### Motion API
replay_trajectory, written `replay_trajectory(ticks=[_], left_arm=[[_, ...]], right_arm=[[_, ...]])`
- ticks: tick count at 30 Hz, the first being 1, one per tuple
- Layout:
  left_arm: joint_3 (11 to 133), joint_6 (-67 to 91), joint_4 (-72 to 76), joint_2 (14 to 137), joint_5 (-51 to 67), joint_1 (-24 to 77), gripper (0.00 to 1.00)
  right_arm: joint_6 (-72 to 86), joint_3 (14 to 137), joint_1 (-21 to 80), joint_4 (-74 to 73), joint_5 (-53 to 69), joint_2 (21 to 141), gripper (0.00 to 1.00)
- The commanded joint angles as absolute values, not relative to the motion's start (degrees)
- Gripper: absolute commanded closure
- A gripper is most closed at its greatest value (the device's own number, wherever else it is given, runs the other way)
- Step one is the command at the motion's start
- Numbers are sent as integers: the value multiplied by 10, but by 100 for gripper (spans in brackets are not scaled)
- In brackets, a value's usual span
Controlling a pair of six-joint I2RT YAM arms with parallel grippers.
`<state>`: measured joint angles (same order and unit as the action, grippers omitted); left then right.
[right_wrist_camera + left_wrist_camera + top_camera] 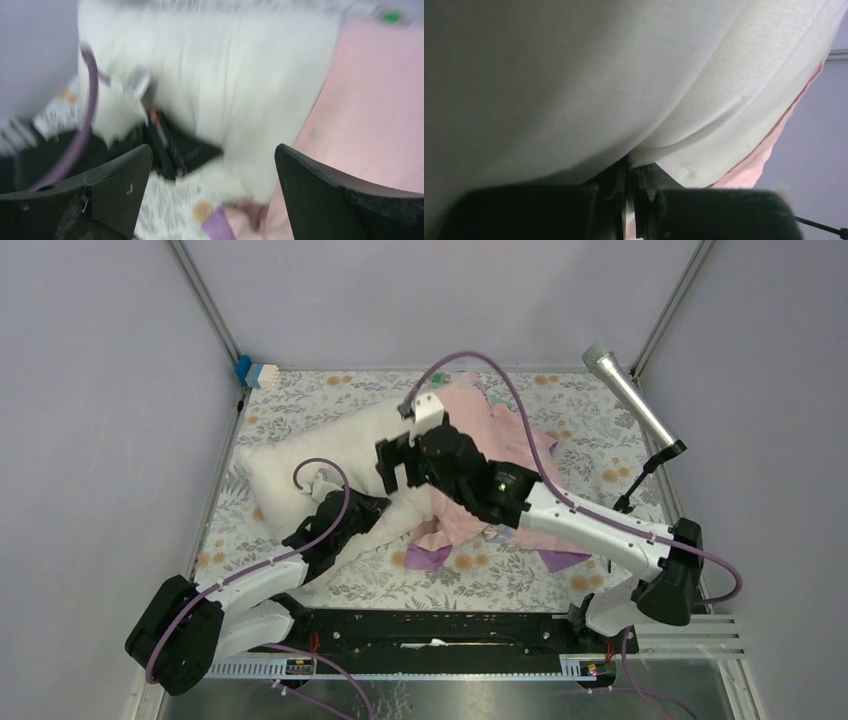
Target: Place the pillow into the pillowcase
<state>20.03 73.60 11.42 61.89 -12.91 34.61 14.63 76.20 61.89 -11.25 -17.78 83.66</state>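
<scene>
Pillow (330,445) lies on the surface (500,580) beside the pillowcase (505,435), left pincer (630,172) pinching its edge, right pincer (212,152) spread empty, so the unheld pillowcase may slide off when pushed.

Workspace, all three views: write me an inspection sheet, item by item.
Surface: floral cloth covers the table, part hidden under the fabrics.
Job's things: pillow lies across the left half; the crumpled pillowcase meets its right end. The pillow is not inside it.
Clutter: microphone on a stand at the right; small blue-and-white object in the far left corner.
Grippers: left gripper shut, pinching pillow fabric; right gripper open above the pillow, holding nothing.
Cables: purple cables loop over both arms.
Surroundings: plain walls and metal frame posts.
</scene>
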Motion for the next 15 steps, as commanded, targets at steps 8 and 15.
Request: replay_trajectory(ticks=[8,15], left_arm=[[122,770,59,633,-36,362,100],[117,763,48,605,-35,362,100]], right_arm=[[118,1136,505,-258,-346,1108,16],[117,1322,487,-390,-406,1257,37]])
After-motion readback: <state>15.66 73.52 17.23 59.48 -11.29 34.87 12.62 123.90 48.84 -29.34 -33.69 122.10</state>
